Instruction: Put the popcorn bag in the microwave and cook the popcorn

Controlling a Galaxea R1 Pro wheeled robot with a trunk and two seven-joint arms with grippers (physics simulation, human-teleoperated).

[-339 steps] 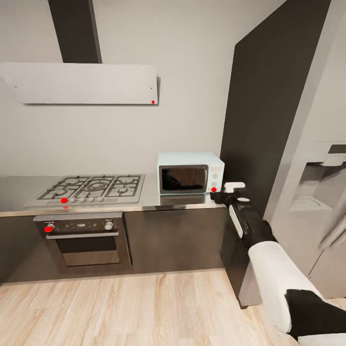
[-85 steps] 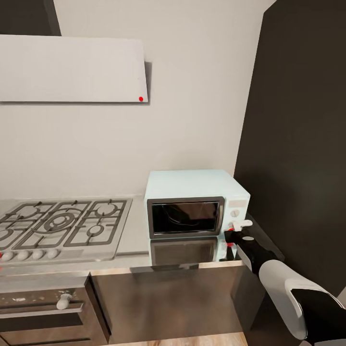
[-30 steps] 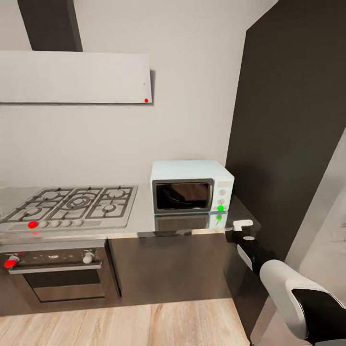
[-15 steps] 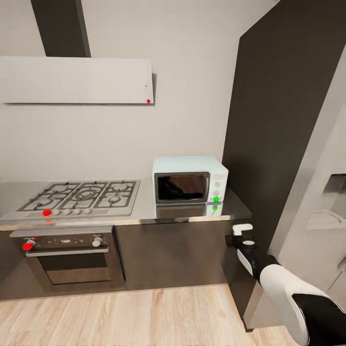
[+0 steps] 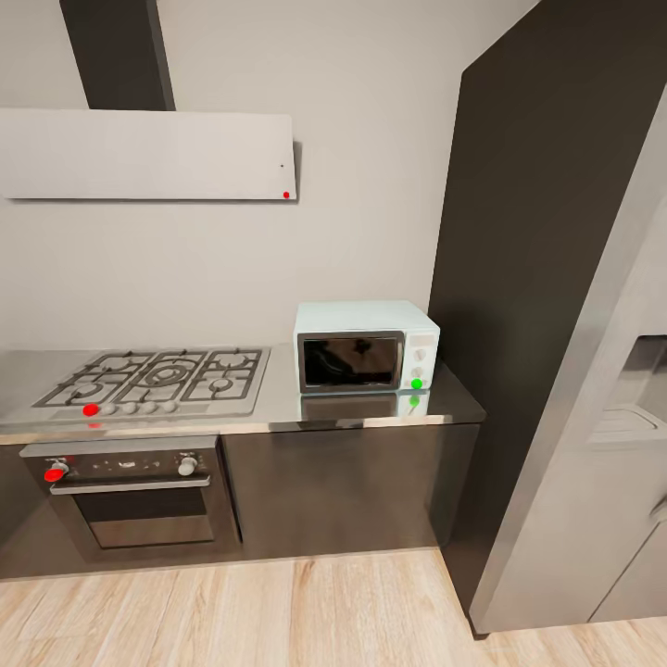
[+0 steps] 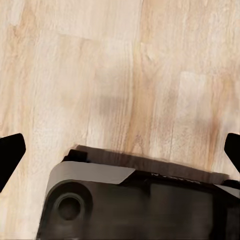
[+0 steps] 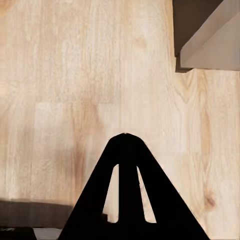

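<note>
Green is the colour of the small round light [image 5: 417, 383] low on the microwave [image 5: 367, 346], which sits on the grey bench [image 5: 278, 417] just right of the gas hob [image 5: 153, 379], with its dark door closed. I judge I am in the heating step: the light suggests the oven is running, and I take it the popcorn bag is inside, though the dark glass does not let me make it out, so I cannot say for certain where the bag is. I see no bag on the bench top.

My head camera looks at the whole run of cabinets from a little way off, with the steel oven [image 5: 130, 491] below the hob, the hood [image 5: 148, 155] above, and the tall dark panel [image 5: 547, 278] and fridge [image 5: 602, 463] to the right.

Next, I think, comes waiting for the popcorn to cook, then checking it; that would call for coming near again.

Both wrist cameras look down on the wood floor [image 6: 125, 75]. My left gripper [image 6: 120, 150] has its jaws spread wide, tips at opposite edges, holding nothing. My right gripper [image 7: 126, 145] has its jaws pressed together to a point, gripping nothing.
</note>
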